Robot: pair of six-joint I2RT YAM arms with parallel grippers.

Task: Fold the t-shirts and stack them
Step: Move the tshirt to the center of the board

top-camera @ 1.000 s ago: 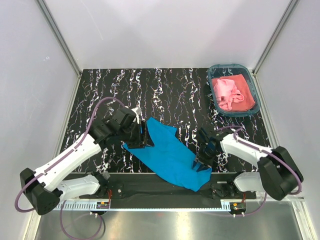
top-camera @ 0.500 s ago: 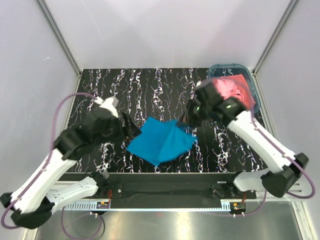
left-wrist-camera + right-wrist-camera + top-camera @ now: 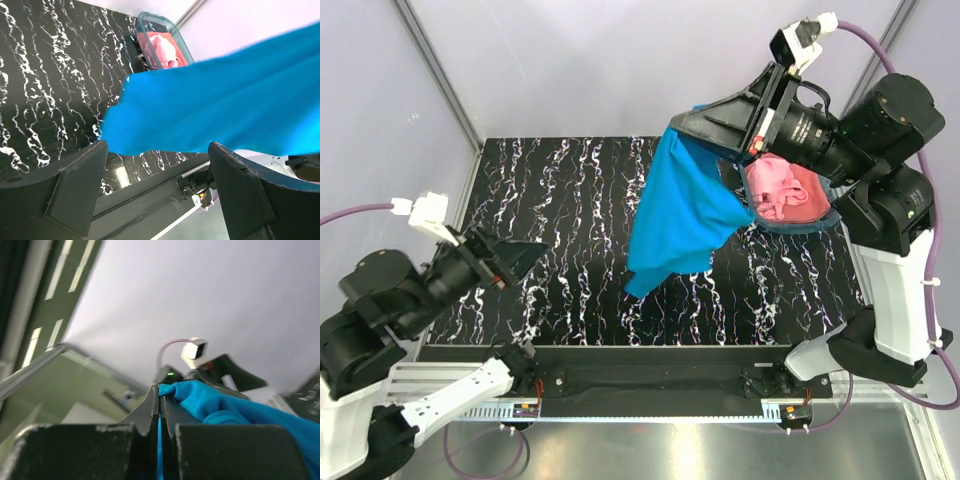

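Basket point(image 3: 800, 228) partly behind turquoise t-shirt point(image 3: 680, 215)

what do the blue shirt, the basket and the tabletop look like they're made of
Blue t-shirt: soft matte cloth, likely cotton; it hangs in limp folds.
Basket: teal plastic by its look, with a smooth rigid rim.
Tabletop: black with white veins like marble, slightly glossy; possibly a printed laminate, cannot tell.

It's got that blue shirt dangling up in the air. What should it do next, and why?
Probably bring the open, empty left fingers over to pinch the lower hanging corner of the large turquoise-blue cloth t-shirt. The right fingers, shut on its top edge, hold it bunched above the black marbled table; a second grip would let it spread.
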